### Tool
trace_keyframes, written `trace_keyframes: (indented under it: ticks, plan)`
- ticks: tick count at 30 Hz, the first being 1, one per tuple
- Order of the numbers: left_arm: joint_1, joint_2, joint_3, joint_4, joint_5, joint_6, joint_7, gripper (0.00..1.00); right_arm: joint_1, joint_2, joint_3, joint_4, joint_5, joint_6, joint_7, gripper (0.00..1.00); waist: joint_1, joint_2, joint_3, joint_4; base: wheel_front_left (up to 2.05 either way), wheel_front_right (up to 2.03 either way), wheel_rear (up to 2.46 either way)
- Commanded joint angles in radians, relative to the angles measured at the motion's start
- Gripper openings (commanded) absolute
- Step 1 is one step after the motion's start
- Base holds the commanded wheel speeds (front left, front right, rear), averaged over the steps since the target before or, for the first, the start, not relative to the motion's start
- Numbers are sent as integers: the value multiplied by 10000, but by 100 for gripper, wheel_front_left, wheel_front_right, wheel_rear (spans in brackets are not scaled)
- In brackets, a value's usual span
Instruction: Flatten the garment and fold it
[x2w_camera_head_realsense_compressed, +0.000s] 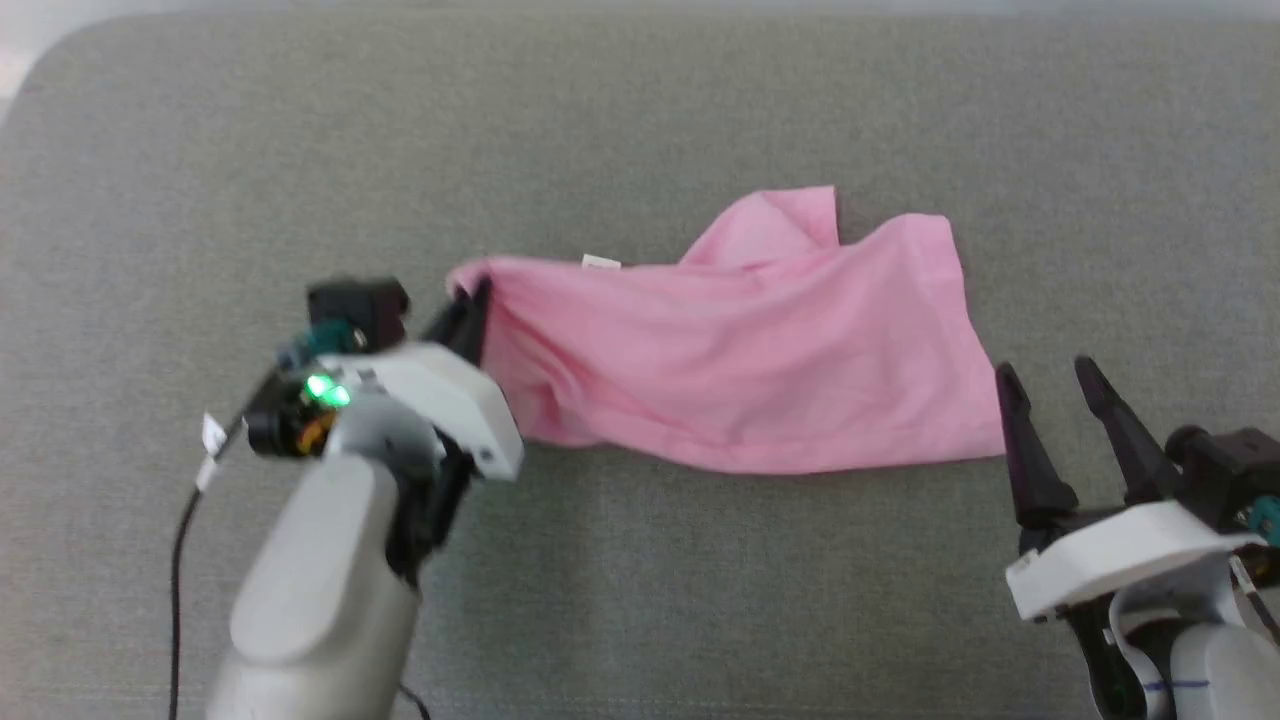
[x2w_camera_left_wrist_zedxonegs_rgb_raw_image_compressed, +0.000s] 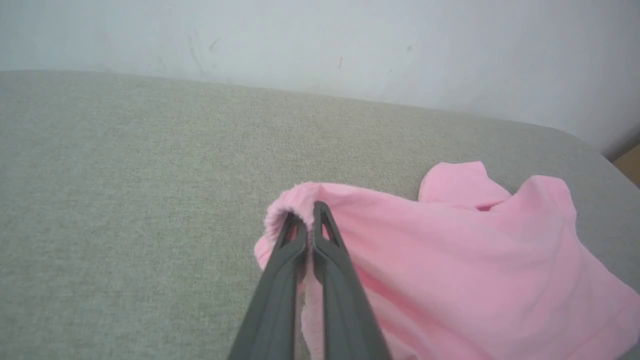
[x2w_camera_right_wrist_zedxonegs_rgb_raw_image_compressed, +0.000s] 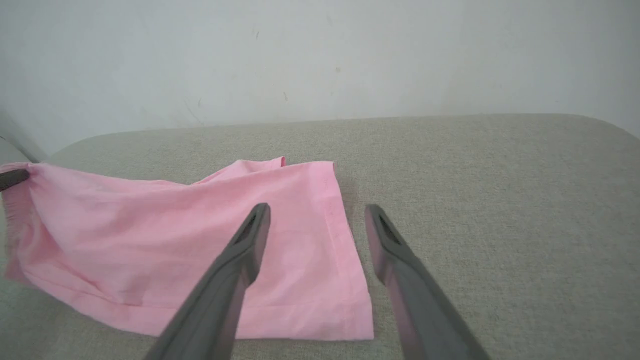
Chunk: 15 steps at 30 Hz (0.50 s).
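**A:** How far along is the folding?

**B:** Barely begun, I'd say. The garment (x2w_camera_head_realsense_compressed: 740, 360) lies in the middle of the head view on the grey bench (x2w_camera_head_realsense_compressed: 700, 600). It is bunched and creased, with one flap poking up at the upper middle. It isn't flat and no fold has been made.

**A:** And the grippers?

**B:** The left gripper (x2w_camera_head_realsense_compressed: 478, 300), left of centre, is clenched on the garment's left end at the gathered edge, which looks raised a little off the bench. The right gripper (x2w_camera_head_realsense_compressed: 1045, 372), at the lower right, has its fingers spread wide and holds nothing. It sits just beside the garment's lower right corner.

**A:** So what's left?

**B:** Nearly everything, by my guess: take the right end too, draw the cloth out flat, lay it down, then fold it.

**A:** Do the wrist views add anything?

**B:** The left wrist view shows the pinch up close at centre frame. The two fingers are pressed together with the ruffled pink edge between them, which the head view blurs. The right wrist view shows the hemmed right edge lying flat on the bench between the spread fingers, and a pale wall (x2w_camera_right_wrist_zedxonegs_rgb_raw_image_compressed: 320, 60) across the top. The head view gives the whole outline, and a small white label (x2w_camera_head_realsense_compressed: 600, 262) on the garment's top edge.
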Motion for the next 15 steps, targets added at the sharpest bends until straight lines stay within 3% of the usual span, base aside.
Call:
trace_keyframes:
  ticks: [1, 10, 12, 15]
  plan:
    - [-188, 52, 54, 103, 69, 63, -64, 0, -164, 25, 46, -52, 78, -7, 16, 100, -1, 0, 333, -182, 0, 0, 0]
    - [-2488, 74, 573, 3439, -125, 37, -848, 3, -617, 25, 521, -8, 100, -7, 55, 100, -1, 0, 963, -734, 0, 0, 0]
    - [-2618, 26, 626, 3843, -231, -45, -1015, 100, -619, 25, 526, 41, 105, -7, 40, 100, -1, 0, 927, -773, 0, 0, 0]
    - [-2504, -32, 632, 4136, -302, -171, -1431, 100, -542, 26, 442, 121, 117, -7, 29, 100, -1, 0, 715, -722, 0, 0, 0]
